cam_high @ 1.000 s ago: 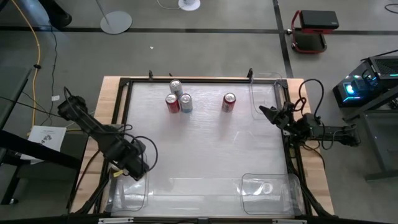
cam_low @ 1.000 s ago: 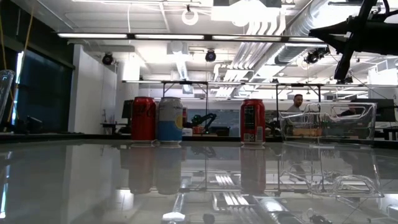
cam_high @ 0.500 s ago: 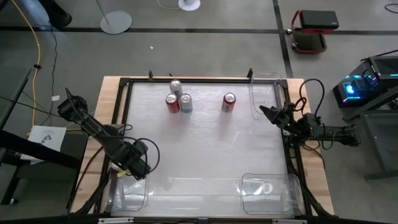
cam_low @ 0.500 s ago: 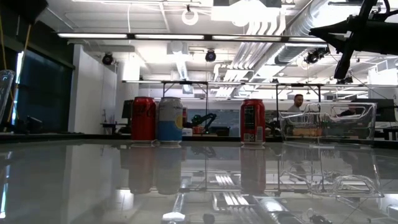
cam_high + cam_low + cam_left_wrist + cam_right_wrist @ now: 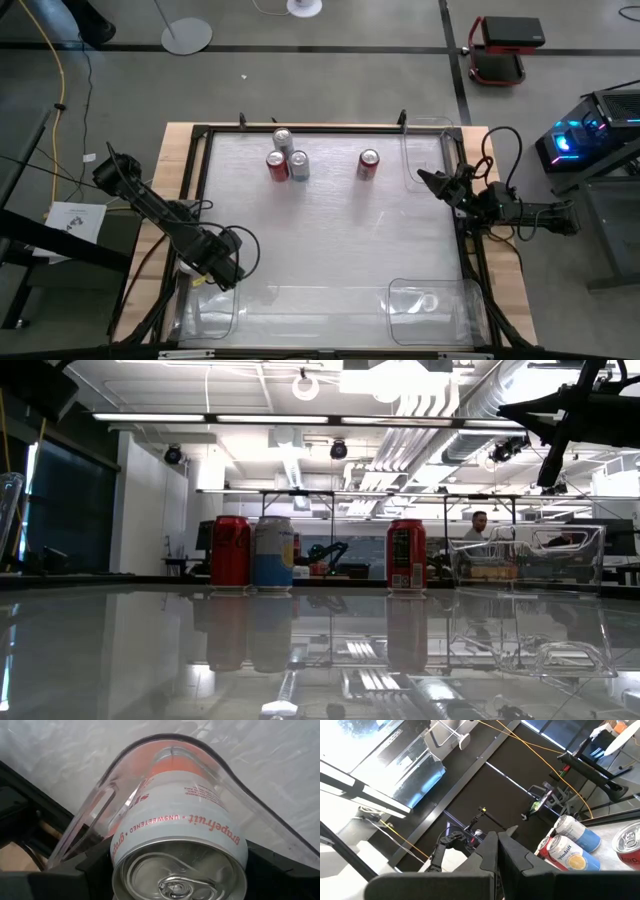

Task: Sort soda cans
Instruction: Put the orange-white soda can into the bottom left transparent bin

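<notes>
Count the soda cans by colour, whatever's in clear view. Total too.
Red cans: 2
Pale silver-blue cans: 2
White grapefruit can, between the fingers of the left tool: 1
Total: 5 cans in clear view

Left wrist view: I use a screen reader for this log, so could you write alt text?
A white grapefruit soda can fills the frame top-first between the left gripper's dark fingers, down inside the curved rim of a clear plastic bin on the table.
</notes>
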`<state>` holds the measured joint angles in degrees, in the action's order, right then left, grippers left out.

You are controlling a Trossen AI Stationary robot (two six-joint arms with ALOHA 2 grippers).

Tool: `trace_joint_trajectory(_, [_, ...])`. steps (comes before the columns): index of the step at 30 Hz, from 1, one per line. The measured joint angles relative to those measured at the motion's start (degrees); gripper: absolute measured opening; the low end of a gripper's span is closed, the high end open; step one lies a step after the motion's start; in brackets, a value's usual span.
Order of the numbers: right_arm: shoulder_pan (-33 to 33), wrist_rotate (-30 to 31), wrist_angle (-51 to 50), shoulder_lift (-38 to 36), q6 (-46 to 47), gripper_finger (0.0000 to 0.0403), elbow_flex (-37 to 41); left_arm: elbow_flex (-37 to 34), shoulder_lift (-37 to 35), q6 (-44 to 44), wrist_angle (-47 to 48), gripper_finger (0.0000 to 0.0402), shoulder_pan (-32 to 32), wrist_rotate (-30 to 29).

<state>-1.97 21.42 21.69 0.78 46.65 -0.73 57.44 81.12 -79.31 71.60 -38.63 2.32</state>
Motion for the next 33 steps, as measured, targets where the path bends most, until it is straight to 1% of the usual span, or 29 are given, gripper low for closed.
trace_joint_trajectory(6, [0.01, 0.01, 0.01, -0.01, 1.40, 0.0000, 0.00, -0.56, -0.07, -1.98, -0.82, 0.0303, 0.02, -0.38])
trace_joint_trajectory(11, [-0.01, 0.04, 0.01, 0.01, 1.37, 0.0000, -0.02, -0.60, -0.07, -3.10, -0.81, 0.0315, 0.02, -0.42])
trace_joint_trajectory(18, [-0.01, 0.04, 0.01, 0.01, 1.36, 0.0000, 0.00, -0.21, -0.03, -4.82, 0.92, 0.0325, 0.02, 1.72])
trace_joint_trajectory(24, [0.01, 0.06, -0.01, -0.01, 1.33, 0.0000, 0.00, 2.12, 0.02, -4.76, 5.18, 0.0326, 0.00, 1.43])
trace_joint_trajectory(33, [0.00, 0.06, -0.06, -0.01, 0.92, 0.0000, 0.00, 2.83, 0.02, -4.55, 5.09, 0.0327, 0.00, -0.13])
